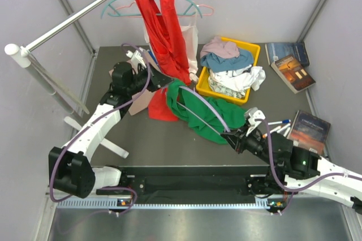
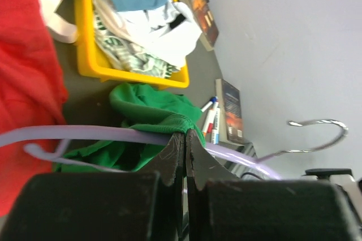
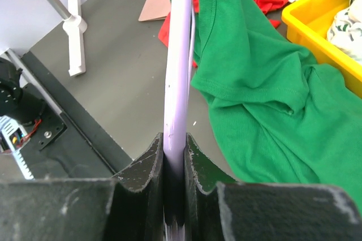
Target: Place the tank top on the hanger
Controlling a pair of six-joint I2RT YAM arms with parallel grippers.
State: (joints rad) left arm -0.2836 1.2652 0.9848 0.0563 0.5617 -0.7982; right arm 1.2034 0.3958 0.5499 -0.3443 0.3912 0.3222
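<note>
Quick status from our rig: the right gripper (image 3: 175, 142) is clamped on the lavender hanger (image 3: 180, 54). The plastic bar runs straight up btw its fingers, so that arm is basically a vise at the near right of the mat. From that grip the hanger is held well above the mat and slants toward the far left, w/ its hook (image 2: 317, 133) poking out away from the left arm's wrist.

The left gripper (image 2: 185, 139) is pressed fully together. As far as we can tell it's pinching a hemmed edge of the green tank top (image 1: 198, 117), right where the fabric crosses the hanger arm. Makes sense imo: one arm anchors the hanger so it can't shift, the other pulls the opening along the arm.

The top itself is a crumpled heap mid-table, just near-left of the yellow bin (image 2: 85, 60) of laundry. Its far-left end touches or overlaps the tail of the red tank top (image 1: 164, 31), which hangs from the rail (image 1: 85, 17) down to the mat. Some green is draped over the hanger, but we can't tell if either shoulder is actually threaded, so we'd call it midway at best.

Main risk: the red cloth sits right next to the left pinch and could get dragged along.
</note>
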